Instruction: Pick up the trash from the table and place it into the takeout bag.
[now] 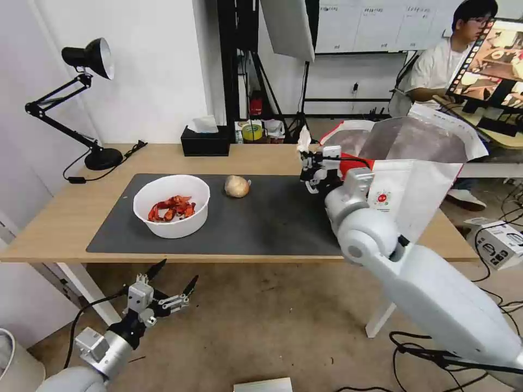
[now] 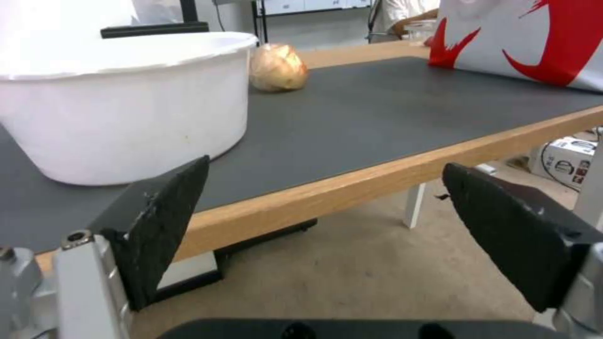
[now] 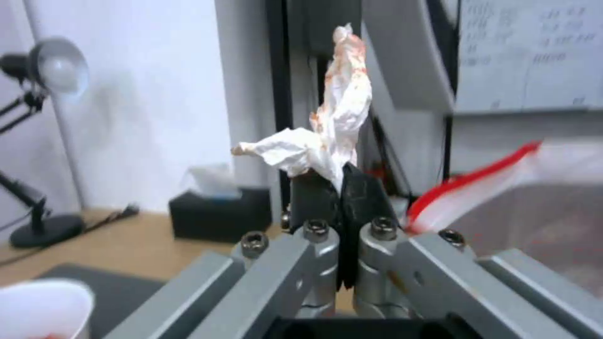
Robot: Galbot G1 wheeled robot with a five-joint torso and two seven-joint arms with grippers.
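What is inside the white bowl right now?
Red-orange scraps lie inside the white bowl on the mat. Its near wall hides part of the bottom, so anything lying there cannot be seen.

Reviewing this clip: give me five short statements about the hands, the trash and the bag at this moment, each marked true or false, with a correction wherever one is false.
1. The right hand is shut on the tissue wad. True.
2. The tan ball sits inside the white bowl. False: it lies on the grey mat, apart from the bowl.
3. The left hand is open, below the table's near edge. True.
4. The bowl is empty. False: it holds red-orange scraps.
5. The tissue wad already lies inside the takeout bag. False: the right hand holds it up beside the bag's open top.
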